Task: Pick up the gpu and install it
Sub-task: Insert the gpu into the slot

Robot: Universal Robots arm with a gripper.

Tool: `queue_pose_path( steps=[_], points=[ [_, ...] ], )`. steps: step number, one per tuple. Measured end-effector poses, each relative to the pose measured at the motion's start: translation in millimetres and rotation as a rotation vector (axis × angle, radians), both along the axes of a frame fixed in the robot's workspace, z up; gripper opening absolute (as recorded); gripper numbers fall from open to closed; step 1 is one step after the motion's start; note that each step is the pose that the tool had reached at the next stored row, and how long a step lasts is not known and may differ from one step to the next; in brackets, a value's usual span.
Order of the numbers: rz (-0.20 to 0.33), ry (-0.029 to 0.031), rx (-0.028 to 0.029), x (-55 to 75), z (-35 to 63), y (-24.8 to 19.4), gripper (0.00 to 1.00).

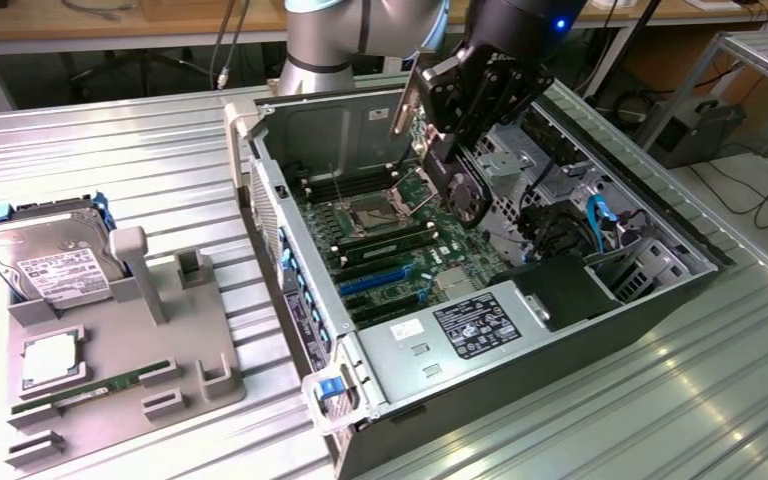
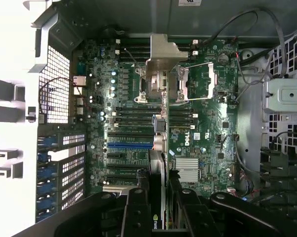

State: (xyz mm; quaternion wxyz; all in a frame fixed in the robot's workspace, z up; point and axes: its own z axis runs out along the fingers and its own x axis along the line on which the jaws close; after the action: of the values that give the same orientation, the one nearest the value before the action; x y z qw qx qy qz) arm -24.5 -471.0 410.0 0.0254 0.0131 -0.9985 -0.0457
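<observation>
Ribbed metal tabletop [image 1: 651, 410] is bearing an open black computer case [image 1: 558, 385]. Black gripper [image 1: 471, 125] is clamping the silver-bracketed dark green gpu [image 1: 462, 192], upper centre of frame.

The gpu [image 1: 454, 185] showed a bright bare-metal end bracket, a dark green board and a matt black plastic shroud. The gripper [image 2: 161, 217] looked matt black, with a faint sheen along its edges. The case [image 1: 317, 130] was dull grey sheet metal inside and smooth black outside. The motherboard [image 2: 138, 113] had a glossy green face, a finned silver metal heatsink [image 2: 187, 169] and a blue plastic slot [image 2: 130, 145]. The table [image 1: 157, 150] was ribbed, shiny sheet metal. The hard drive [image 1: 44, 255] was silver metal under a white paper label, on a matt grey plastic fixture [image 1: 131, 370].
</observation>
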Motion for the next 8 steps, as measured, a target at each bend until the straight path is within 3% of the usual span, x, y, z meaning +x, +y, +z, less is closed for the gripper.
queue_pose_path(
  steps=[8],
  points=[
    [0.181, -0.0002, 0.0000, 0.0, -1.0, 0.0, 0.26]
  ],
)
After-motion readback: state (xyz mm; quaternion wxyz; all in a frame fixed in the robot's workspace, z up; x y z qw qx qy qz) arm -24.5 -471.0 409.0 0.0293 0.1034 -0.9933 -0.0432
